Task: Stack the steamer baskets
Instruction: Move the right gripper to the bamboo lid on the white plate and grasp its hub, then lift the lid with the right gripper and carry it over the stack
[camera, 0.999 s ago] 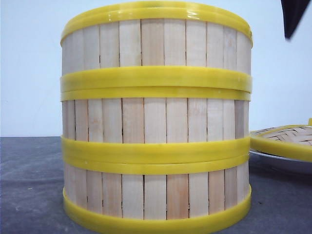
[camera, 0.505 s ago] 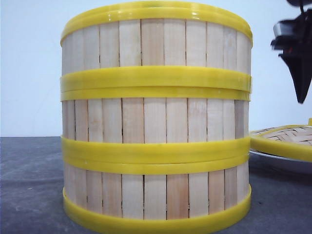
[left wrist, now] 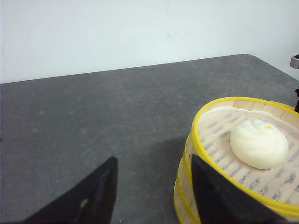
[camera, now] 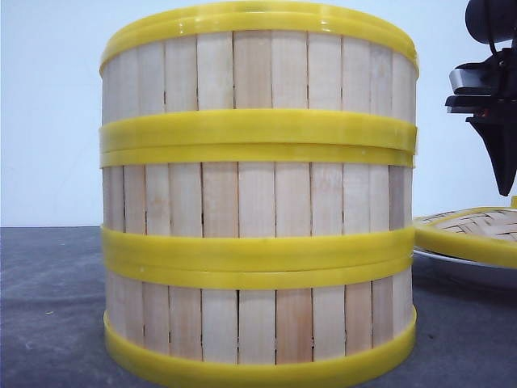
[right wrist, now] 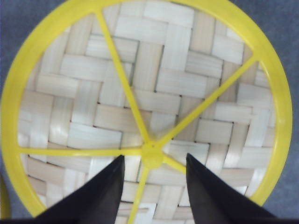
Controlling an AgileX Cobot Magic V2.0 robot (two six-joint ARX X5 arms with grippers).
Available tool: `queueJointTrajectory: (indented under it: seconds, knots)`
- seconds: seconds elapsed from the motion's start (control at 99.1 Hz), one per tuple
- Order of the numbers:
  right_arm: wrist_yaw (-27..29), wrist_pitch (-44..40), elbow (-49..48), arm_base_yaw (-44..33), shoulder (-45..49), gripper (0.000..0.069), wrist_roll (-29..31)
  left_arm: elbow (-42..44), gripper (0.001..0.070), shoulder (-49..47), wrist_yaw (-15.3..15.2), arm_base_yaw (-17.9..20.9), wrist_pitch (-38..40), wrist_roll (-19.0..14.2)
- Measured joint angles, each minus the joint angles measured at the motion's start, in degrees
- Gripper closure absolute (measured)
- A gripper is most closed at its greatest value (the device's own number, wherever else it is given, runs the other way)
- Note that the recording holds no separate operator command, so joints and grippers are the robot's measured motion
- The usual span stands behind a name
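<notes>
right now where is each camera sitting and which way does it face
Front view: low at table height, facing forward at the stack of three steamer baskets; the right tool hangs at the edge above the woven lid.
Left wrist view: on the left arm, looking down over the left tool, open, at the top basket holding a white bun.
Right wrist view: straight down on the lid between the open tool's fingers.
Front and left wrist views share the stack; front and right wrist views share the lid.
</notes>
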Motion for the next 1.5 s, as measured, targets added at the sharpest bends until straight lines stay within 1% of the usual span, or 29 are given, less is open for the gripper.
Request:
queueJointTrajectory:
  seconds: [0.303,0.343,0.494,0.565,0.727,0.898,1.029,1.171,1.413,1.504]
  knots:
    - [-0.4,0.0,0.2,0.0,3.1,0.0457,0.0,0.0,0.0413,0.0,0.0,0.0,-0.1,0.0]
    - [-0.5,0.1,0.2,0.0,3.1,0.0477,0.0,0.0,0.0413,0.0,0.0,0.0,-0.1,0.0]
    - [-0.5,0.7,0.2,0.0,3.1,0.0585,-0.1,0.0,0.0413,0.0,0.0,0.0,-0.1,0.0]
    - [-0.7,0.6,0.3,0.0,3.1,0.0613,-0.2,0.0,0.0413,0.0,0.0,0.0,-0.1,0.0]
    - [-0.6,0.4,0.3,0.0,3.1,0.0633,-0.8,0.0,0.0413,0.0,0.0,0.0,-0.1,0.0]
    - [-0.6,0.0,0.4,0.0,2.7,0.0634,-1.7,0.0,0.0413,0.0,0.0,0.0,-0.1,0.0]
    - [-0.4,-2.5,0.7,0.0,0.8,0.0634,-2.5,0.0,0.0413,0.0,0.0,0.0,-0.2,0.0]
    - [-0.3,-6.5,5.8,0.0,-2.0,0.0634,-3.6,0.0,0.0413,0.0,0.0,0.0,-0.1,0.0]
    - [-0.5,-14.8,19.2,0.6,-6.9,0.0634,-4.8,0.0,0.0413,0.0,0.0,0.0,-0.2,0.0]
    - [-2.7,-18.6,25.2,2.4,-7.2,0.0635,-4.9,0.0,0.0413,0.0,0.0,0.0,-0.3,0.0]
